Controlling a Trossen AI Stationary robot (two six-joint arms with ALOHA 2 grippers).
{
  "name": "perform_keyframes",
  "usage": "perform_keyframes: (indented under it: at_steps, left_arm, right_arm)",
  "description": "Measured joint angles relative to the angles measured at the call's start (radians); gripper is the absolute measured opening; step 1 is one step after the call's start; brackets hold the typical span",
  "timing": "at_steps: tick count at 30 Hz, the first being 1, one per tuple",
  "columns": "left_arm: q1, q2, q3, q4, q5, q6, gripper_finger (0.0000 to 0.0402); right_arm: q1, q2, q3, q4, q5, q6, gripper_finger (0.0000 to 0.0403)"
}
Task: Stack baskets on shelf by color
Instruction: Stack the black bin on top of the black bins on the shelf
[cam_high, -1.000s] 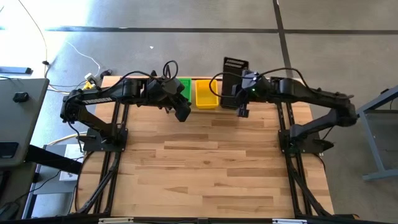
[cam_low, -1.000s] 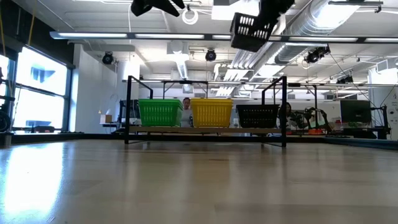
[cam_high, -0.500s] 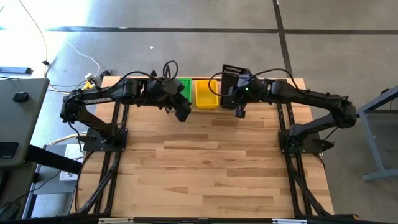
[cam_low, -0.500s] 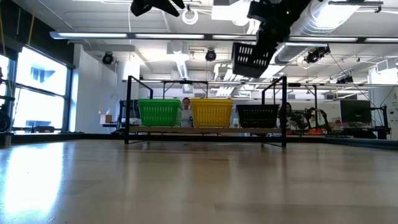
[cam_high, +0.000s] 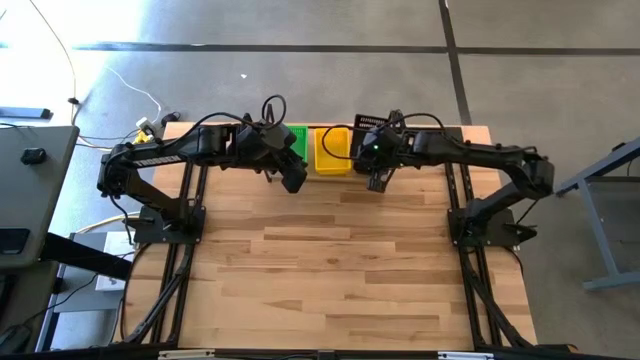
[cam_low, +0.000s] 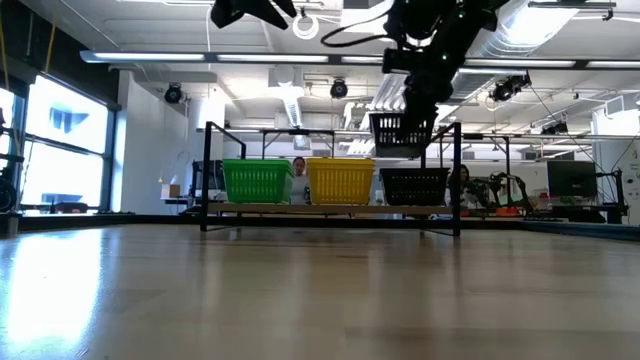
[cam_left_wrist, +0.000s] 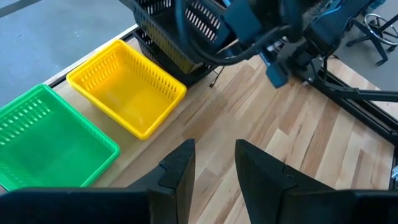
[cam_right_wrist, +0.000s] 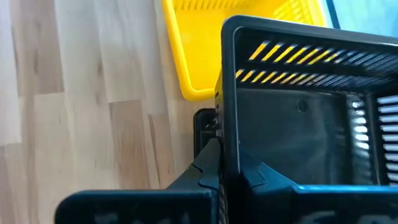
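On the shelf (cam_low: 300, 208) at the table's far edge stand a green basket (cam_low: 257, 181), a yellow basket (cam_low: 340, 181) and a black basket (cam_low: 414, 186), side by side. A second black basket (cam_low: 403, 133) hangs just above the black one, clear of it, with my right gripper (cam_right_wrist: 229, 163) shut on it. My left gripper (cam_left_wrist: 214, 168) is open with nothing between its fingers. It hovers high over the table, just nearside of the green basket (cam_high: 297, 145) and the yellow basket (cam_high: 332, 150). My right gripper pinches the top rim of one wall (cam_right_wrist: 227, 134) of the black basket, one finger outside the wall and one finger (cam_right_wrist: 264, 175) inside. The fingers slant down from the table's near side. The basket hangs nearly level, open side up, lifted clear.
The shelf's black rod ends (cam_low: 207, 175) stand upright at both sides of the baskets. The wooden tabletop (cam_high: 340, 260) spreads nearside of the shelf. A person (cam_low: 299, 168) shows in the room beyond the table.
My right gripper has come down toward the black basket on the shelf, carrying the held black basket with it and shifting a little toward the table's left. The held basket has gone from tilted to nearly level.
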Motion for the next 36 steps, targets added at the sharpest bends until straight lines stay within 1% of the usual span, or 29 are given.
perform_keyframes:
  at_steps: [10,16,22,27,36]
  left_arm:
    - [0.0,0.0,0.0,-0.002,0.001,0.026,0.0103]
    - [0.0,0.0,0.0,-0.002,0.001,0.026,0.0103]
    - [0.0,0.0,0.0,-0.003,0.001,0.026,0.0103]
    - [0.0,0.0,0.0,-0.005,0.002,0.026,0.0103]
    - [0.0,0.0,0.0,-0.007,0.002,0.026,0.0103]
  right_arm:
    - [-0.021,0.03,0.0,-0.085,-0.018,0.023,0.0]
    - [-0.021,0.031,0.0,-0.092,-0.035,0.024,0.0]
    - [-0.021,0.066,0.0,-0.082,-0.038,0.047,0.0]
    - [-0.021,0.087,0.0,-0.075,-0.018,0.062,0.0]
    - [-0.022,0.089,0.0,-0.073,-0.017,0.048,0.0]
